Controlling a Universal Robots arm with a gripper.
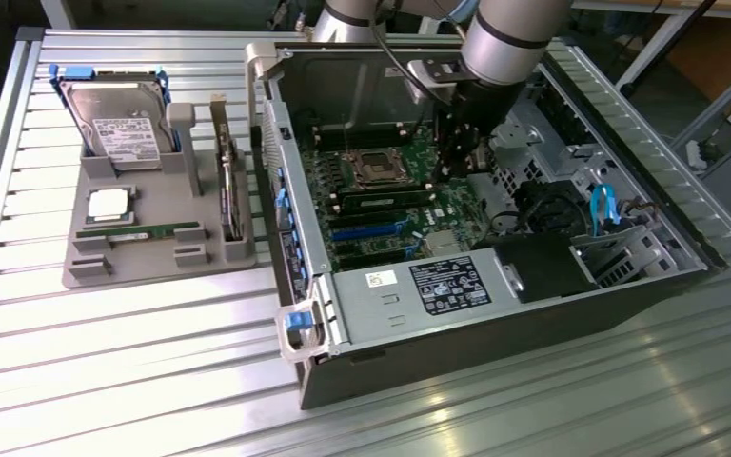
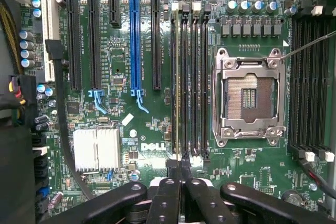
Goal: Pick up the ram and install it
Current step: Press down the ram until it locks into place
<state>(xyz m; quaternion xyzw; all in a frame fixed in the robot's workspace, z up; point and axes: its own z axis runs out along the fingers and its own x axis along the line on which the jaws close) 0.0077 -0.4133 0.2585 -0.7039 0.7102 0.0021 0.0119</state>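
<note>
The gripper, fingers pressed together, pinches the ram edge-on over the memory slots, beside the empty processor socket. In the exterior view its twin lies on the grey tray, near the hard drive.

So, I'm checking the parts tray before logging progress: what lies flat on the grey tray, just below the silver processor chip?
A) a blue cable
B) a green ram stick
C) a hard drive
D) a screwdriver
B: in the exterior view a thin green ram stick lies along the grey tray, just below the processor chip, while the hard drive stands at the tray's far end.
</note>
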